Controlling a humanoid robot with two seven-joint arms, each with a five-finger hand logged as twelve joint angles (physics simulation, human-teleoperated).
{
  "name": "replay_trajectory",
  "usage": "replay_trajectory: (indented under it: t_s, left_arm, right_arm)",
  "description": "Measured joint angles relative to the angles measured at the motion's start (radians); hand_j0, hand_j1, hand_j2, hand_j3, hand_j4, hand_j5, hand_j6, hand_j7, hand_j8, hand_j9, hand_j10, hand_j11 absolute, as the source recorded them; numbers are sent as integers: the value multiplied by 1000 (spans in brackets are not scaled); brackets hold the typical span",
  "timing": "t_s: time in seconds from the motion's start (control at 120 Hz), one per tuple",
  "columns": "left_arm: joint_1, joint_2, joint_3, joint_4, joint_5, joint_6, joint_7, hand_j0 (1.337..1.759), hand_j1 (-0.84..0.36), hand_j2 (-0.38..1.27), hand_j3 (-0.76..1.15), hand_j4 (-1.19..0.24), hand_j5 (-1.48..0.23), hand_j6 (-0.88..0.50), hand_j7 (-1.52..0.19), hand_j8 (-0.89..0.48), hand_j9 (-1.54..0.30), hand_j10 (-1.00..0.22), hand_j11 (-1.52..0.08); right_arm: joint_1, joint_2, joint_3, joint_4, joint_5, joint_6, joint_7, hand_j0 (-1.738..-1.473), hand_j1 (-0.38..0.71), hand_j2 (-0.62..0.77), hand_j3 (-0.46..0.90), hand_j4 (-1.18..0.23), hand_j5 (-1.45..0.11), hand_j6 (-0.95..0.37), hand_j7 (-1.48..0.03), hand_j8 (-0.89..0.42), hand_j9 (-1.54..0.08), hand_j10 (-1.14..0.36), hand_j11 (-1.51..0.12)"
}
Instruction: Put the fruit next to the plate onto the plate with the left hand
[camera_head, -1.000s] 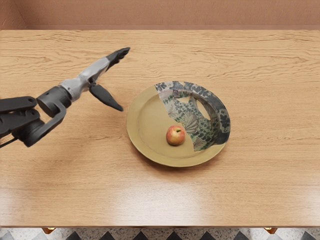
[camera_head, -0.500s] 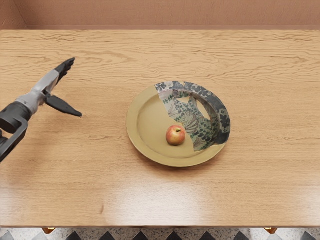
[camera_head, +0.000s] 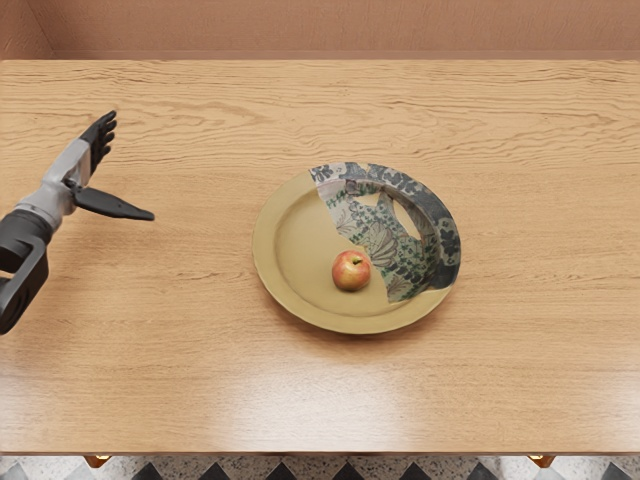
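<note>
The near edge of the tabletop (camera_head: 300, 400) runs across the bottom, with checkered floor (camera_head: 320, 470) showing below it; a broad band of open wood lies between that edge and the plate (camera_head: 290, 250). The plate sits a little right of the middle, olive-yellow, with a dark leafy pattern over its right and far part; in it lies the apple (camera_head: 351, 270), small, red with a yellow flush, stem up, just in front of the plate's centre where the plain part meets the pattern. Well apart to the left, the left hand (camera_head: 78, 170) hangs over the wood near the left edge, its arm coming in from that side; the fingers (camera_head: 100, 130) are stretched out wide and point away, the thumb (camera_head: 115, 207) juts toward the plate, and they hold nothing. Beyond, open wood reaches the far edge, which meets a brown wall (camera_head: 340, 25).
</note>
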Motion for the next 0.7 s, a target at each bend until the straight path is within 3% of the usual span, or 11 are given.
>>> replay_trajectory:
  t_s: [0.7]
  left_arm:
    - [3,1,0,2,-4,1,0,1658,330,7,0,-17,-23,-18,-23,-17,-23,-17,-23]
  right_arm:
    - [0,0,0,0,0,0,0,-1658,-349,0,0,0,0,-1,0,0,0,0,0]
